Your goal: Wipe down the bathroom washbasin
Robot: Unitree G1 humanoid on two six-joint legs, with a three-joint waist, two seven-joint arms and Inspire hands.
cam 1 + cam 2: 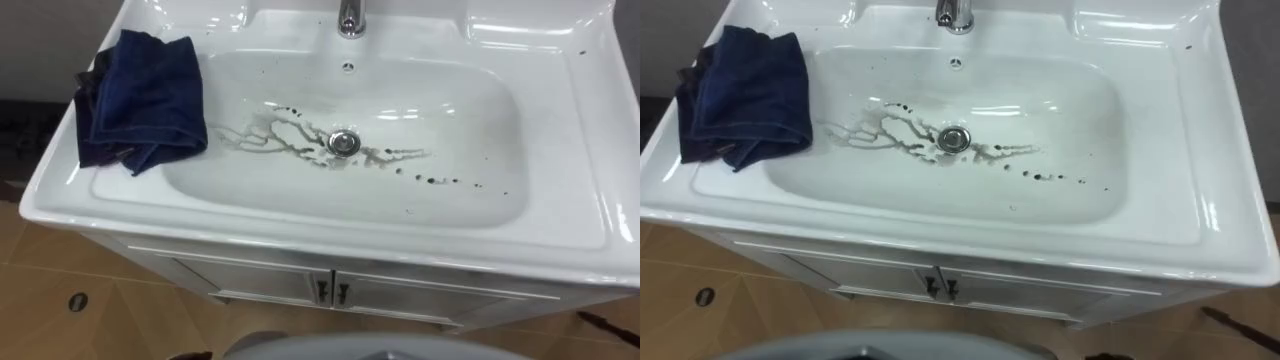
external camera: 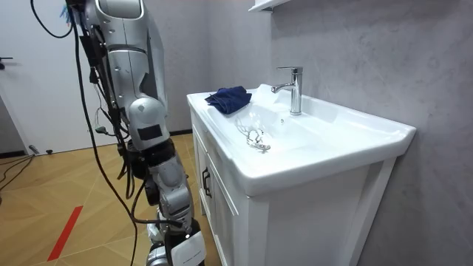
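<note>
Left eye view looks straight down into the white basin (image 1: 470,200), and by the look of it the wiping has not begun. Brown streaks (image 1: 270,130) branch across the bottom from the left toward the drain (image 1: 343,143). A trail of dark specks (image 1: 440,181) runs on to the right of the drain, and a few more dot the back slope and the far right corner of the rim.

The blue cloth (image 1: 145,95) lies bunched on the left rim with its lower edge drooping over the lip of the bowl. It touches none of the dirt and nothing holds it. The tap (image 1: 350,18) stands at the middle of the back edge, with no water running that I can see.

In the room view the robot stands upright at the front of the cabinet (image 2: 222,199), facing the basin. Its right hand (image 2: 179,247) hangs low at its side, well apart from the cloth. Whether that hand is open or closed I cannot tell.

I judge everything is still to do: take up the cloth, rub out the streaks around the drain, then follow the specks out to the right and up the back.

No label, brand or other writing can be read on the basin, tap, cloth or cabinet.
</note>
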